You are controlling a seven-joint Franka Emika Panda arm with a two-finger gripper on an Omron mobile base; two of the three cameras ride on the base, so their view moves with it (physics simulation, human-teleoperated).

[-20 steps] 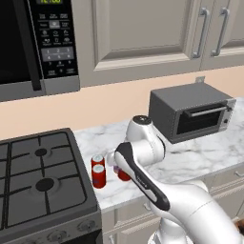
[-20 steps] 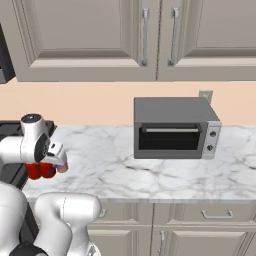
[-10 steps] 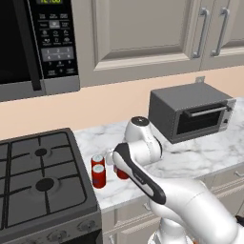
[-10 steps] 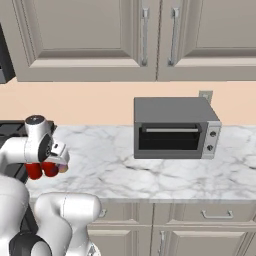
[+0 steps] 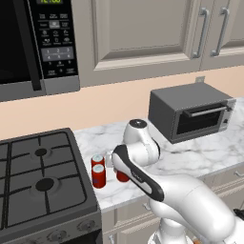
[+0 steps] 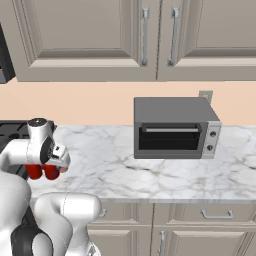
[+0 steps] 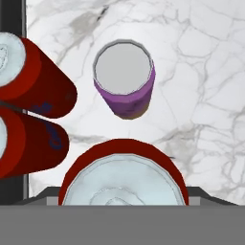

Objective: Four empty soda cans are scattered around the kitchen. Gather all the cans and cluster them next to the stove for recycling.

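Close under the hand in the hand view is a red soda can (image 7: 123, 174), silver top up. My gripper (image 7: 123, 197) is shut on it, dark fingertips (image 7: 51, 195) flanking its rim. In the left base view this red can (image 5: 122, 176) sits low over the marble counter (image 5: 200, 159), under my gripper (image 5: 117, 166). Two more red cans (image 5: 98, 175) (image 5: 97, 160) stand beside the stove (image 5: 38, 190). A purple can (image 7: 125, 83) stands upright just beyond the held one. In the right base view my gripper (image 6: 59, 159) hangs beside two red cans (image 6: 34, 171) (image 6: 50, 171).
A grey toaster oven (image 5: 190, 112) (image 6: 172, 127) stands on the counter to the right, well away from the cans. A black microwave (image 5: 28, 43) hangs above the stove. Cabinets (image 6: 145, 35) run along the wall overhead. The stove's edge (image 7: 12, 28) borders the two left cans.
The hand has sunk slightly toward the counter with the red can in it. The other cans have not moved.
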